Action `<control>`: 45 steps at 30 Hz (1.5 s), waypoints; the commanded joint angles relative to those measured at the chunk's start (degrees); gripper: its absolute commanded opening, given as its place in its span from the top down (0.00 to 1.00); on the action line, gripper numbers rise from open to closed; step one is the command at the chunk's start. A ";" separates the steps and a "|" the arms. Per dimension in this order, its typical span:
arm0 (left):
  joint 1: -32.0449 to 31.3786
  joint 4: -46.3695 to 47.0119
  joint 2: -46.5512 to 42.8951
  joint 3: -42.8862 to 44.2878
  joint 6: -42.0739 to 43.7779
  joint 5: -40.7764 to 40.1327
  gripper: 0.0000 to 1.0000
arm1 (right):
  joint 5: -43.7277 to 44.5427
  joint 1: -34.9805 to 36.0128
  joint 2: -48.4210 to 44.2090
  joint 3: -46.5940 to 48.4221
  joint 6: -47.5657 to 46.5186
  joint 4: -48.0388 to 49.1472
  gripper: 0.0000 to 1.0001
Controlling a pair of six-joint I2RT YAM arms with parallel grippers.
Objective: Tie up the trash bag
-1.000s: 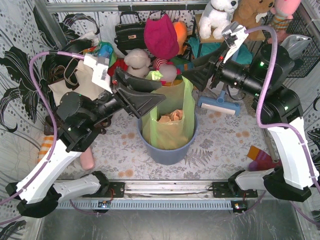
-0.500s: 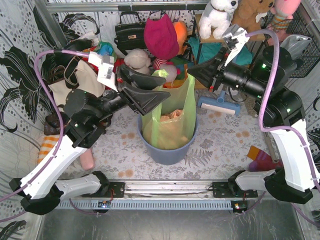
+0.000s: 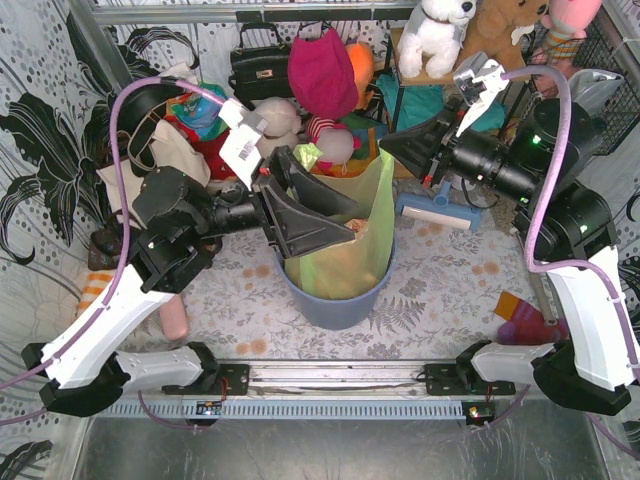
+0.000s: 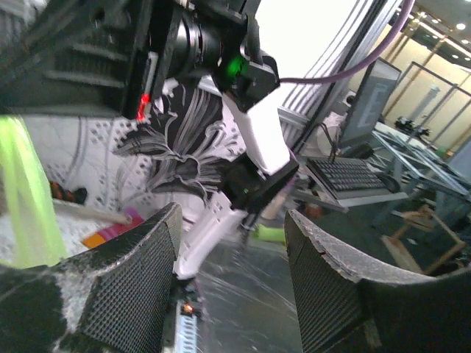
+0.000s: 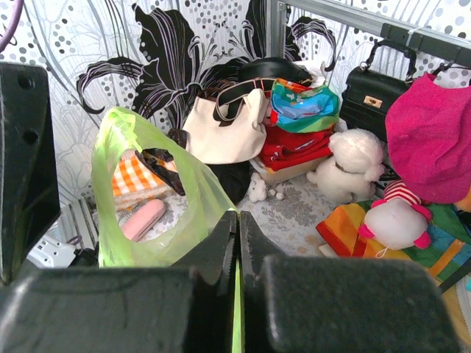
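Trash bag (image 3: 372, 225) stands in the blue bin (image 3: 335, 305) at mid-bench (image 3: 440, 280), between the two arms. Its long axis is upright with the mouth up. The right-hand handle is drawn up and slightly outward toward the right arm, so the bag leans that way at the top. The lower part sits slack inside the bin.

Right gripper (image 3: 388, 147) is at the top of that handle. On the right wrist view the jaws are closed flat together, with a thin strip of green film pinched between them. The handle loop (image 5: 202, 213) hangs off to the left of the grip. I read this as holding the trash bag.

Left gripper (image 3: 358, 224) reaches in from the left over the bag's mouth. Its jaws stand wide, and on the left wrist view I see nothing between them. The green film (image 4: 26, 198) lies off to the left, outside the gap.

Against a second ago:
- The right jaws were apart around the handle and have since closed on it.
- That side of the bag is pulled tauter and higher.
- The left arm has swung further in and to the right.
- The left jaws now cover the mouth, which was open to view before.
- The left jaws' spread looks about the same.

Cream tote bag (image 3: 150, 175) lies far left on the bench, well apart from the bin.
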 commanded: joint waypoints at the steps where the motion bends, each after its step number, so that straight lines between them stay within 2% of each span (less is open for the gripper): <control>1: -0.92 -3.16 -2.45 -0.47 -5.48 5.50 0.33 | 1.33 0.13 -1.47 -0.57 1.10 1.95 1.00; 5: -1.27 -10.21 -3.55 -1.59 -2.59 2.62 0.31 | 1.42 0.21 -1.46 -1.24 1.39 2.68 1.00; 8: -2.64 -10.91 -4.80 -6.35 -0.87 -2.29 0.31 | 1.51 0.13 -1.57 -1.65 1.67 3.04 1.00; 13: -7.78 -5.44 -6.41 -12.87 1.81 -9.39 0.28 | 2.28 0.15 -1.91 -1.57 1.59 2.81 1.00; 19: -13.29 -1.51 -7.01 -15.18 10.81 -28.67 0.25 | 2.28 0.14 -2.09 -1.66 2.10 2.95 1.00; 24: -14.02 4.64 -7.52 -18.97 19.46 -44.10 0.24 | 1.34 0.13 -1.93 -1.63 2.54 3.18 1.00; 28: -14.07 13.20 -7.47 -22.65 25.03 -50.30 0.21 | -1.34 0.15 -1.87 -1.90 2.63 3.33 1.00; 31: -14.03 19.38 -7.21 -24.78 29.22 -49.00 0.17 | -4.59 0.13 -2.09 -2.25 2.94 3.92 1.00; 33: -14.03 22.93 -7.53 -26.44 33.81 -41.15 0.12 | -6.46 0.14 -2.17 -2.43 3.21 4.16 1.00; 35: -14.03 26.70 -7.52 -27.96 35.33 -37.01 0.09 | -7.70 0.19 -2.31 -2.76 3.25 4.35 1.00; 45: -14.03 35.07 -6.90 -29.99 36.74 -36.39 0.11 | -17.47 0.19 -3.45 -5.89 3.44 6.51 1.00</control>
